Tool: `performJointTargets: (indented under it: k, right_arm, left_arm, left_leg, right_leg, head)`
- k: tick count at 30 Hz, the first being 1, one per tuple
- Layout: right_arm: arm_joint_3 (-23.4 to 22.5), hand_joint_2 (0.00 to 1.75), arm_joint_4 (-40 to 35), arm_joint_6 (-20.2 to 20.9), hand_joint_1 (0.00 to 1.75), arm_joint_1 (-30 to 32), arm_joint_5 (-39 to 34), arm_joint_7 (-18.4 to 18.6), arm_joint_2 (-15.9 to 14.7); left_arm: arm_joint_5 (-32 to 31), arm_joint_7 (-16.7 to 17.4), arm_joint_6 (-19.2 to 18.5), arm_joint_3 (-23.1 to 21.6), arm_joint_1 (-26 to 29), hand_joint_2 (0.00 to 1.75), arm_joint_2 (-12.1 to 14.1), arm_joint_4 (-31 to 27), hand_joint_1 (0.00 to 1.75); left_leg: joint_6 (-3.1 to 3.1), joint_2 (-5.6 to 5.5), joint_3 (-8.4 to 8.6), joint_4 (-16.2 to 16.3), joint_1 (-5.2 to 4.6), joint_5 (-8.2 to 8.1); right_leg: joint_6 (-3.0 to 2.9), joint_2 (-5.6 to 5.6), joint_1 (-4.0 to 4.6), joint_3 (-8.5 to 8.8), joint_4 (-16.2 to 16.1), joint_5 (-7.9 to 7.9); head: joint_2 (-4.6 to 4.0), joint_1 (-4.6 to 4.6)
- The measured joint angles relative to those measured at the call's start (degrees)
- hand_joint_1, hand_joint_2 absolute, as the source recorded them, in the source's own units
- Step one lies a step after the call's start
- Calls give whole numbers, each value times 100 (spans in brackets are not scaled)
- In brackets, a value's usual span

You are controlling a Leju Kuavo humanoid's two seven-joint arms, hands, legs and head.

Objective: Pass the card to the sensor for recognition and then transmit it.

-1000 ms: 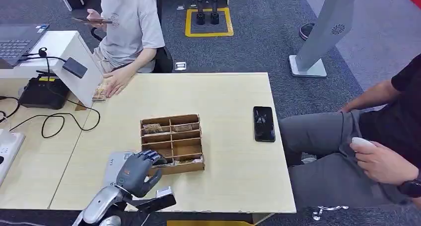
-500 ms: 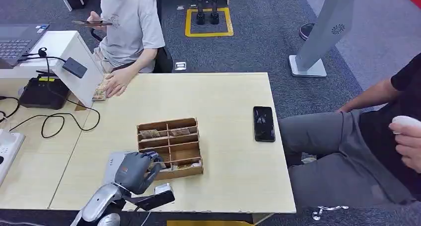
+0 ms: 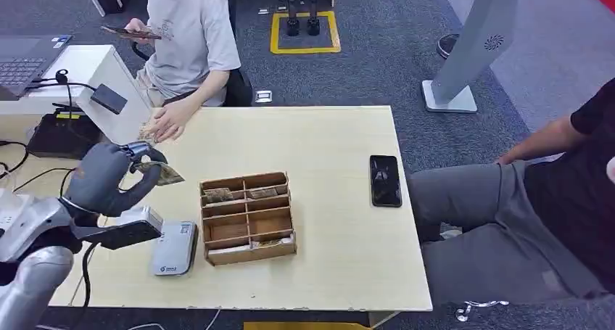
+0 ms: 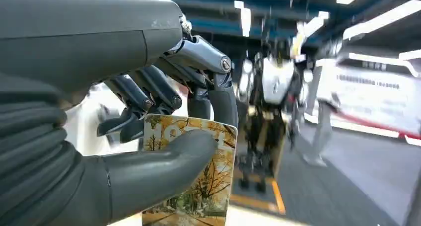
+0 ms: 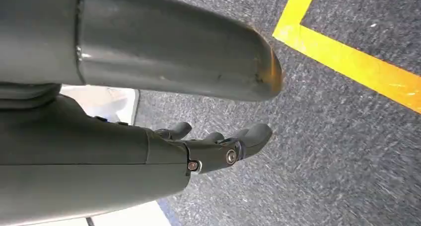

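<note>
Grey left robot hand pinches glossy rectangular card.

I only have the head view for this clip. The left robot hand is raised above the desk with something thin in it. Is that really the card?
Observer: Yes. The left wrist view shows the left robot hand pinching the card between thumb and fingers.
Reviewer: What is printed on it?
Observer: Autumn trees with yellow leaves.
Reviewer: And the right robot hand?
Observer: The right robot hand hangs over grey carpet, holding nothing.
</note>
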Motion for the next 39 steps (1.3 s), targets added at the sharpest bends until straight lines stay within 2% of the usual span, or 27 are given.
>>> performJointTargets:
  k: [3,7,11,15,18,21,27,28,34,39]
  right_arm:
    - [-24,0,0,4,0,-5,24,0,0]
    - [-26,0,0,-2,0,-5,70,0,0]
    - [-26,0,-7,4,0,-42,161,9,0]
    - [-26,0,-24,101,0,-104,271,59,2]
    - [-26,0,-35,107,0,-142,328,87,9]
    - [-26,0,-37,98,0,-152,341,120,22]
    - [-26,0,-37,98,0,-131,350,175,24]
    - [-26,0,-37,98,0,-128,350,175,24]
    - [-26,0,-37,90,0,-120,321,138,24]
    - [-26,0,-35,37,0,-98,321,138,24]
  left_arm:
    - [-246,105,16,140,-70,175,122,-109,175]
    - [-1611,628,478,127,-297,175,111,-26,175]
    - [-2740,1132,760,-73,-909,175,-98,628,175]
    - [-2999,1342,975,-298,-1501,175,-477,1711,175]
    - [-3290,1513,1507,-420,-1799,175,-781,2482,175]
    - [-3414,1574,1862,-468,-1964,175,-1047,3112,175]
    - [-3410,1576,1939,-497,-2020,175,-1292,3649,175]
    - [-3403,1574,1939,-497,-2027,175,-1316,3699,0]
    - [-3179,1480,2022,-497,-2033,175,-1382,3864,0]
    - [-2992,1584,2609,-357,-1752,175,-1347,3913,0]
  left_leg:
    - [1,0,-1,0,-3,0]
    - [1,-2,-2,2,-4,0]
    - [4,-7,-1,4,-6,3]
    - [7,-4,-1,5,-6,9]
    - [7,0,-1,6,-6,9]
    - [7,-1,-2,6,-6,9]
    - [8,7,-7,6,-6,8]
    - [8,7,-8,6,-6,8]
    - [8,8,-12,5,-5,8]
    - [8,11,-14,3,-5,8]
  right_leg:
    - [2,0,-2,0,-4,-1]
    - [4,-3,-4,-3,-8,1]
    - [3,-8,-7,-1,-8,8]
    - [4,-6,-7,-2,-7,19]
    - [4,-1,-7,-2,-7,20]
    - [5,-1,-7,-3,-7,19]
    - [5,7,-7,-12,-7,19]
    - [5,7,-7,-13,-7,19]
    - [5,7,-7,-13,-7,19]
    - [4,11,-7,-14,-5,19]
  head:
    - [0,0]
    - [0,0]
    - [0,0]
    - [0,0]
    - [0,0]
    - [0,0]
    - [0,0]
    - [0,0]
    - [0,0]
    - [0,0]
